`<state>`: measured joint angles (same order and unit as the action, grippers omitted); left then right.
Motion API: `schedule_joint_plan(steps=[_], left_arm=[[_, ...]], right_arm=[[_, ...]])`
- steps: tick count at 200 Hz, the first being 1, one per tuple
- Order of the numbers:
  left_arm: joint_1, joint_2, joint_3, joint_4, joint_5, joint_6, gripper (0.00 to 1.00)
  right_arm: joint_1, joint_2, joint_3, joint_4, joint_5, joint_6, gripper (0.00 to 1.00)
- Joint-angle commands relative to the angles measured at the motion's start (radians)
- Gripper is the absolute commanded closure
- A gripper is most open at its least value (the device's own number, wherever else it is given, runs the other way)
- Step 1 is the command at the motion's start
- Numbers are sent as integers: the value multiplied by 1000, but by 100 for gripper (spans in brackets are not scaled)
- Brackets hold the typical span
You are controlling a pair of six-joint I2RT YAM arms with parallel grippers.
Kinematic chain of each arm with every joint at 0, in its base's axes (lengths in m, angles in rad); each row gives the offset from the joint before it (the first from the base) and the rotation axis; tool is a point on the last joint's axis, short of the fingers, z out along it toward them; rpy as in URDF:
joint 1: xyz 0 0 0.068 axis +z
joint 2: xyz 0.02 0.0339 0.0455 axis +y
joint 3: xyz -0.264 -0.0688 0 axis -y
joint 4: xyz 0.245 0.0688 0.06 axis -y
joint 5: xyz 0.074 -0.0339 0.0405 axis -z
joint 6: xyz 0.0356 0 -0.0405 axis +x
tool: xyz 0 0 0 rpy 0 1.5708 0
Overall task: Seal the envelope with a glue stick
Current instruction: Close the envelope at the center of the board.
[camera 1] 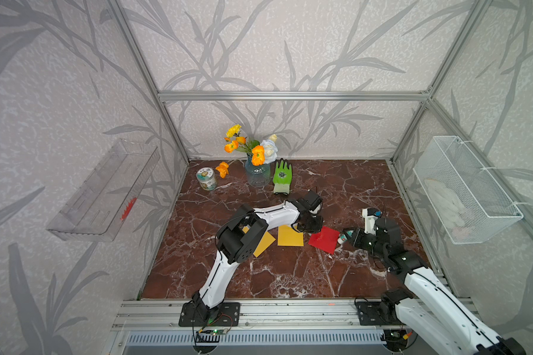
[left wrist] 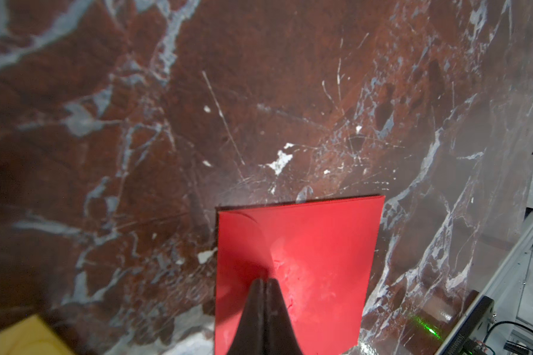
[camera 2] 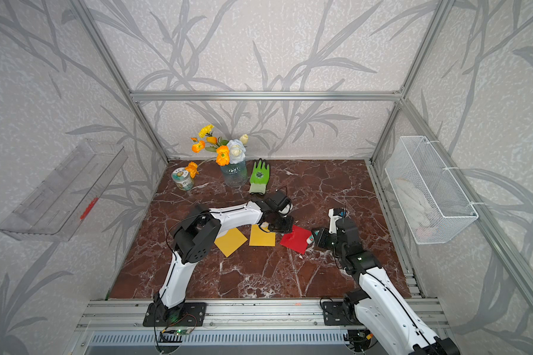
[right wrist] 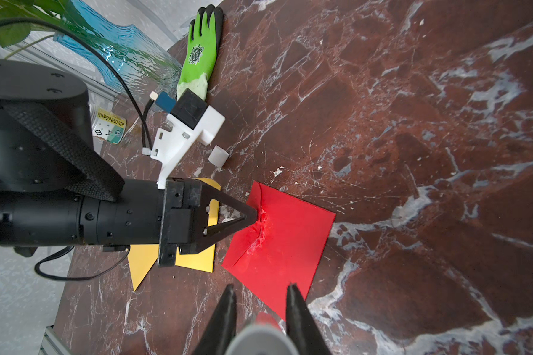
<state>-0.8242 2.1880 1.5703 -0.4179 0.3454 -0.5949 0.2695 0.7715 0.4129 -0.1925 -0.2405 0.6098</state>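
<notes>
The red envelope (camera 1: pixel 324 240) (camera 2: pixel 295 239) lies flat on the marble table (camera 1: pixel 290 276), flap folded down, with whitish smears along the flap edge (right wrist: pixel 260 233). My left gripper (left wrist: pixel 264 281) (right wrist: pixel 254 215) is shut with nothing between the jaws, its tips resting on the flap's point. My right gripper (right wrist: pixel 261 295) (camera 1: pixel 346 237) hovers just off the envelope's right corner, shut on the glue stick (right wrist: pixel 260 338) (camera 1: pixel 341 239) (camera 2: pixel 310 239), whose uncapped end points at the envelope. A small white cap (right wrist: pixel 218 156) lies loose on the table beyond the left gripper.
Two yellow envelopes (camera 1: pixel 290 236) (camera 1: pixel 263 244) lie left of the red one, partly under my left arm. At the back stand a blue vase of flowers (camera 1: pixel 257 173), a green glove (camera 1: pixel 282 176) and a jar (camera 1: pixel 206 178). A wire basket (camera 1: pixel 465 187) hangs on the right wall, a clear tray (camera 1: pixel 105 190) on the left.
</notes>
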Motion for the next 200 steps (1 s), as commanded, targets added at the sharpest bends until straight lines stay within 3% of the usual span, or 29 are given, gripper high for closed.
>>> schedule_joint_plan(steps=[1,79,200], left_arm=[[-23,78,-9,-103,-57,-6,100],[20,-39,7,8,122,-62,100],[23,-58,-46,42,158,-77,100]], right_arm=[[3,2,8,-5,11,-6,100],[4,-4,17,-14,-2,-10,100],[4,0,1,-11,0,-6,100]])
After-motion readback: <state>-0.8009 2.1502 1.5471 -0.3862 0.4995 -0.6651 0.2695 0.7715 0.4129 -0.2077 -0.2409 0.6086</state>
